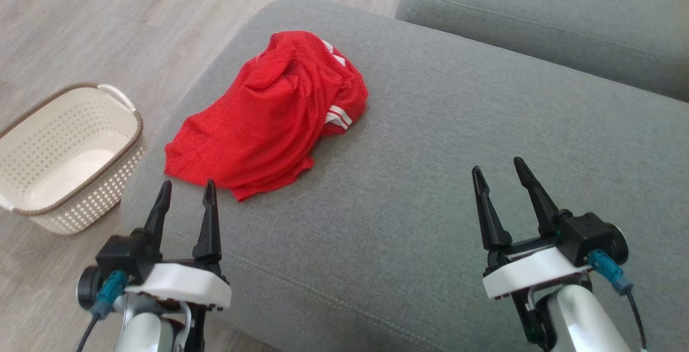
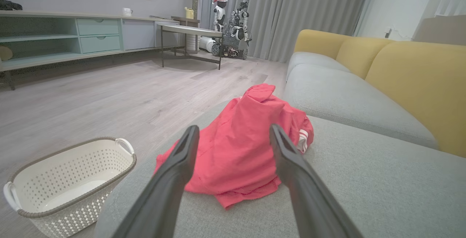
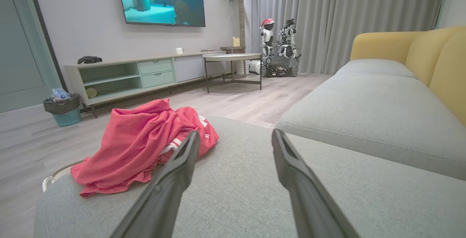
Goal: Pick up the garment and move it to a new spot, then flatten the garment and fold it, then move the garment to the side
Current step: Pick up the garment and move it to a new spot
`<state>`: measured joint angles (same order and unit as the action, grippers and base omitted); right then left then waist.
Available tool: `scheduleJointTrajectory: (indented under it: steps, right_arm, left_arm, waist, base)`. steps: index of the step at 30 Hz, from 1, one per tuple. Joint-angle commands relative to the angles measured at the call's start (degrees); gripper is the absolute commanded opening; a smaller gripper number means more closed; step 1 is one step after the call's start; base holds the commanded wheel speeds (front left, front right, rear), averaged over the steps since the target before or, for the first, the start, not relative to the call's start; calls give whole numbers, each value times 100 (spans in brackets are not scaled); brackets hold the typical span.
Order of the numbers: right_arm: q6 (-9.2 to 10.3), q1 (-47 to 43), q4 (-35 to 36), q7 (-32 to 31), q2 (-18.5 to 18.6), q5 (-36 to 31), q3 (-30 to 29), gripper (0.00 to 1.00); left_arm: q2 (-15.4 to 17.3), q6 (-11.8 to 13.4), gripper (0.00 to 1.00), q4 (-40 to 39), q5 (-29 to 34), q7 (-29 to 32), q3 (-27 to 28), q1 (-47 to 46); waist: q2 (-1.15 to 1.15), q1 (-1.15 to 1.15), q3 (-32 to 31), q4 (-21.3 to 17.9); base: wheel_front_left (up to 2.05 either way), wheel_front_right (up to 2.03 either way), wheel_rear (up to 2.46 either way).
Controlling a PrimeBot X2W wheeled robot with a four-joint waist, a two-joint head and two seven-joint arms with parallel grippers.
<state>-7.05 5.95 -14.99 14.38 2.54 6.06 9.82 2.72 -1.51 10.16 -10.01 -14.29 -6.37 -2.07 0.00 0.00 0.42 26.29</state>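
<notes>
Lying in a crumpled mound, the red garment [image 1: 269,115] rests on the grey seat [image 1: 430,190] near its left edge. Its folds overlap, white-striped trim shows on its right side, and a loose hem points back toward the robot. The left gripper [image 1: 188,182] hovers just short of that hem, aimed at the cloth, its fingers spread wide with nothing between them. The right gripper [image 1: 498,164] hangs well apart to the right over bare seat, its fingers equally wide and likewise empty. A pale perforated basket [image 1: 91,201] stands on the wood floor [image 1: 81,29] just beside the seat's left edge, and a sofa [image 1: 538,13] lies beyond, to the upper right. Judged from this layout, the first step is in hand: the garment has not yet been picked up, and flattening, folding and setting aside all remain. The next move probably calls for the nearer, left gripper to advance and descend onto a raised fold, then close fully, since the fabric looks thin. The lift should clear the seat before carrying the garment rightward, where open surface offers room. A shallow pinch may catch one layer only, letting the rest trail toward the seat's edge.
</notes>
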Motion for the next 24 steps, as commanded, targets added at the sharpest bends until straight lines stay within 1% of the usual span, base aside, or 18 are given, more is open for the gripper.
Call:
scheduleJointTrajectory:
  steps: [1,7,14,19,22,24]
  right_arm:
    - [-44,174,157,62,33,45,146,100]
    - [-44,225,139,62,33,50,169,100]
    - [-44,297,137,62,33,25,145,100]
    - [-44,389,190,57,33,-147,-68,100]
    - [-44,492,244,6,33,-306,-310,100]
    - [-44,548,329,-39,33,-388,-496,100]
  left_arm:
    - [17,41,100,-226,-37,-71,200,-153]
    - [16,70,100,-233,-87,-71,220,-165]
    - [16,-4,100,-229,-149,-71,428,-297]
    - [40,-238,100,62,-281,-71,727,-662]
    - [168,-387,100,415,-343,-71,789,-1042]
    - [240,-465,100,745,-489,-69,792,-1360]
  waist:
    - [0,0,-8,81]
    - [0,0,18,82]
    - [0,0,165,-113]
    - [0,0,482,-293]
    - [0,0,752,-423]
    - [0,0,935,-488]
  base:
    - [0,0,0]
    - [0,0,0]
    - [0,0,0]
    - [0,0,0]
    - [0,0,0]
    - [0,0,0]
